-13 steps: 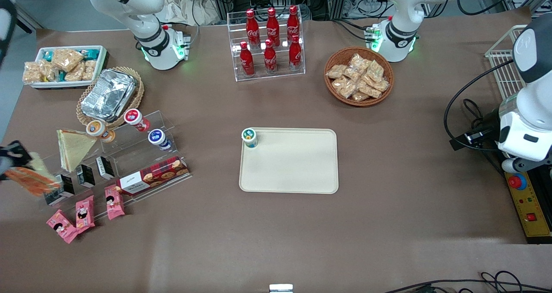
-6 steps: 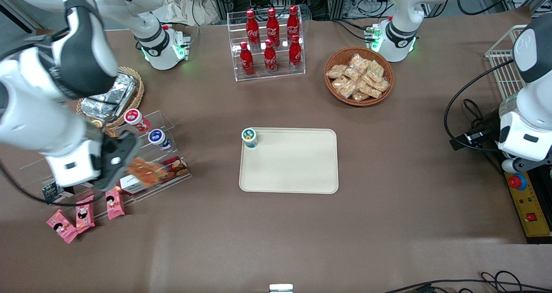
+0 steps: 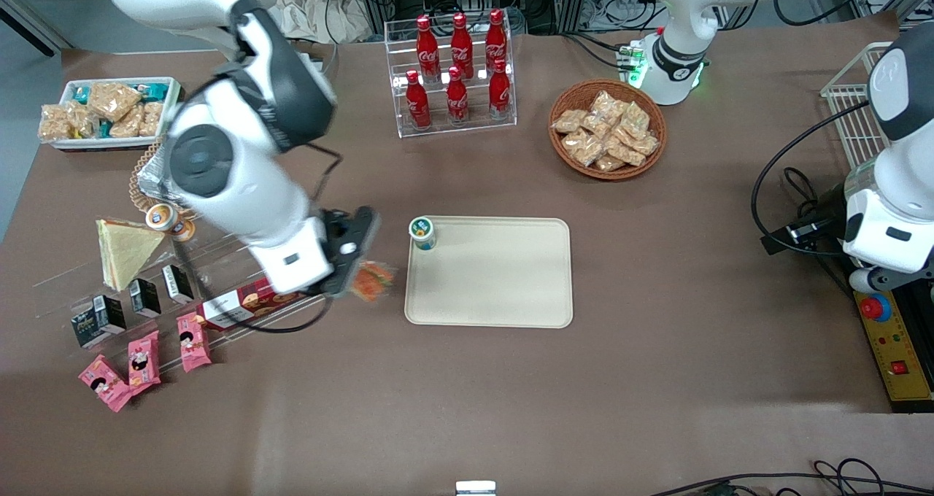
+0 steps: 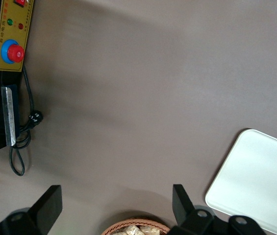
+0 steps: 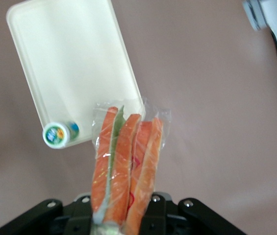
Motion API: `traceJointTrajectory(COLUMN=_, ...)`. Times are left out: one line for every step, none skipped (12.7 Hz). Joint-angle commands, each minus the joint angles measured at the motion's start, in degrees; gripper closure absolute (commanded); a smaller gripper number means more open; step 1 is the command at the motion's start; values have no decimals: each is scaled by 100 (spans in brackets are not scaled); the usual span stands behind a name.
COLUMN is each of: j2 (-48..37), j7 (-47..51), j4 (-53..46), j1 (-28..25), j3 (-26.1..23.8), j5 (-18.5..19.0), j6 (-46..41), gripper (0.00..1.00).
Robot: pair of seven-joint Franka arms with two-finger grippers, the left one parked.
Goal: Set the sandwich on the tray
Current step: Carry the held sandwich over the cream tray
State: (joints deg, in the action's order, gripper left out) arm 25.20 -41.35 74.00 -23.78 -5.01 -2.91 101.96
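My right gripper (image 3: 352, 262) is shut on the sandwich (image 3: 371, 280), a clear-wrapped pack with long orange-red strips and a green one. It holds it above the table, just beside the tray's edge toward the working arm's end. In the right wrist view the sandwich (image 5: 123, 166) stands clamped between the fingers (image 5: 82, 213). The cream-beige tray (image 3: 503, 277) lies flat mid-table and shows in the right wrist view (image 5: 69, 58) and the left wrist view (image 4: 261, 181). A small round cup (image 3: 422, 232) stands on the tray's corner farther from the front camera; it also shows in the right wrist view (image 5: 56, 134).
A plain pale sandwich (image 3: 124, 252), small cartons (image 3: 146, 297), a cookie box (image 3: 241, 303) and pink packets (image 3: 142, 357) sit on and by an acrylic stand. A white snack bin (image 3: 109, 113), cola bottle rack (image 3: 456, 69) and wicker basket (image 3: 606, 128) stand farther back.
My right arm has carried the sandwich from the working arm's table end, past the acrylic stand, to just beside the tray. The grip has stayed shut on it.
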Motion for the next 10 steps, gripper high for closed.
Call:
traceJointTrajectory(j2=282, j7=57, j4=-26, j1=-276, j3=17, j5=88, j6=542, gripper=72)
traceJointTrajectory(j2=493, j7=5, j4=-26, j1=-285, j3=9, j5=80, j6=814, gripper=72)
traceJointTrajectory(j2=695, j7=-39, j4=-26, j1=-364, j3=0, j5=71, j6=1052, gripper=72)
traceJointTrajectory(j2=827, j7=-66, j4=-26, j1=-530, j3=8, j5=97, j6=1159, gripper=72)
traceJointTrajectory(j2=977, j7=-66, j4=-34, j1=-671, j3=17, j5=115, j6=1273, gripper=72)
traceJointTrajectory(j2=1126, j7=-66, j4=-34, j1=-785, j3=17, j5=237, j6=1474, gripper=72)
traceJointTrajectory(j2=1302, j7=-66, j4=-34, j1=-908, j3=17, j5=403, j6=1729, gripper=72)
traceJointTrajectory(j2=1451, j7=-66, j4=-43, j1=-1031, j3=17, j5=492, j6=2001, gripper=72)
traceJointTrajectory(j2=1592, j7=-75, j4=-43, j1=-1067, j3=17, j5=519, j6=2256, gripper=72)
traceJointTrajectory(j2=1689, j7=-153, j4=-43, j1=-1076, j3=17, j5=580, j6=2441, gripper=72)
